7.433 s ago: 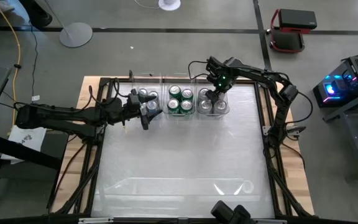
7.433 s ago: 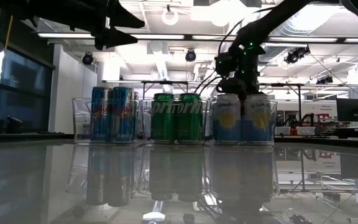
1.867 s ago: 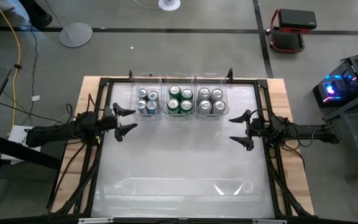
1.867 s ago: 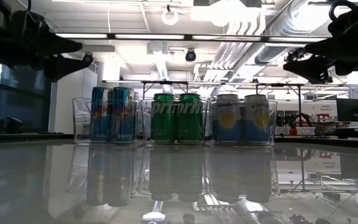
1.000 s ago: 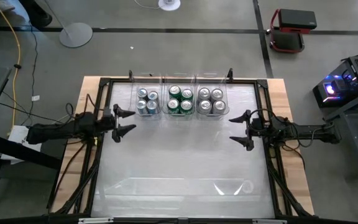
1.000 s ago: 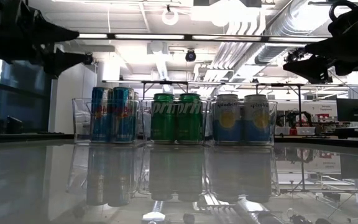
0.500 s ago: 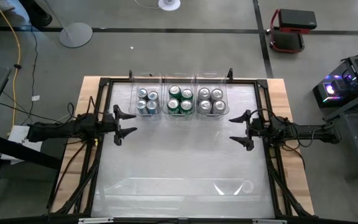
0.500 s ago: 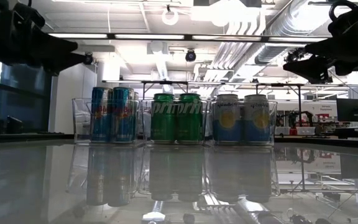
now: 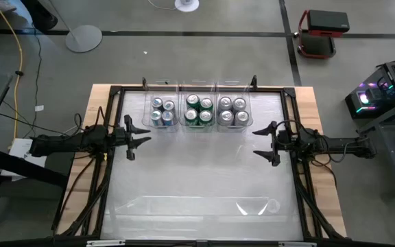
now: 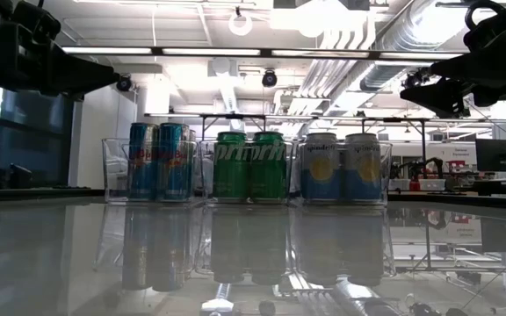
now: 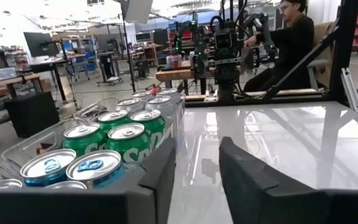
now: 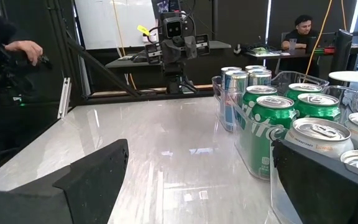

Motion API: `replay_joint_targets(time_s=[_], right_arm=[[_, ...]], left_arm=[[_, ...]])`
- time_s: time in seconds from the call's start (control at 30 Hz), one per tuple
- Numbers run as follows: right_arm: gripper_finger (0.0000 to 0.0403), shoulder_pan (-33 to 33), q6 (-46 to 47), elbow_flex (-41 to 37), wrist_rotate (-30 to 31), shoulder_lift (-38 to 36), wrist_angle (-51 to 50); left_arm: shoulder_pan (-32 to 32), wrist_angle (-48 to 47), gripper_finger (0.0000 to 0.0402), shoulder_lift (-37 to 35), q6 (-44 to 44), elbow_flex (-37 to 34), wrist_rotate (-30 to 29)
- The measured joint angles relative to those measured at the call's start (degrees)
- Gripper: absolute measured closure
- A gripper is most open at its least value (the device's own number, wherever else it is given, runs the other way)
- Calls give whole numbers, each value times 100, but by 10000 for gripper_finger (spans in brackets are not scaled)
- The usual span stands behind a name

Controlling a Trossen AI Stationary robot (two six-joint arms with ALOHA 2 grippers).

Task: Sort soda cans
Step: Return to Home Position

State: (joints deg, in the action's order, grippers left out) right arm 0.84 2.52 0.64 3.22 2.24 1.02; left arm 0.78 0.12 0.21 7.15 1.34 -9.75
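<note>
Soda cans (image 9: 199,110) stand in three clear bins (image 10: 111,171) at the desk's (image 9: 197,185) far edge: blue at left, green Sprite in the middle, pale ones at right. The left gripper (image 9: 141,137) and right gripper (image 9: 259,142) hover at opposite sides, the right's fingers spread, the left's nearly closed.

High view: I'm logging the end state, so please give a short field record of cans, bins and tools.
blue cans: four, in left bin
green cans: four, in middle bin
blue-white cans: four, in right bin
left tool: nearly closed, empty, left edge of table
right tool: open, empty, right edge of table
</note>
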Motion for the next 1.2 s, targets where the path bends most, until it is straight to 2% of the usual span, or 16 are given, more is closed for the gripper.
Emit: replay_joint_targets(time_s=[0.23, 0.7, 0.87, 1.07, 1.2], right_arm=[[18, 2, 0, 0, 0, 0, 2], [18, 1, 0, 0, 0, 0, 0], [18, -4, 20, 2, -328, -1, -53], [18, -177, 576, 4, -328, -2, -63], [24, -274, -455, 4, -380, -2, -65]], left_arm=[[-4, 130, 324, 0, -105, -50, 8], [-7, 146, 323, 0, -242, -55, 17], [-7, 146, 323, 0, -242, -55, 17], [-62, 149, 323, 0, -244, -57, 17], [-70, 147, 323, 0, -244, -57, 17]])
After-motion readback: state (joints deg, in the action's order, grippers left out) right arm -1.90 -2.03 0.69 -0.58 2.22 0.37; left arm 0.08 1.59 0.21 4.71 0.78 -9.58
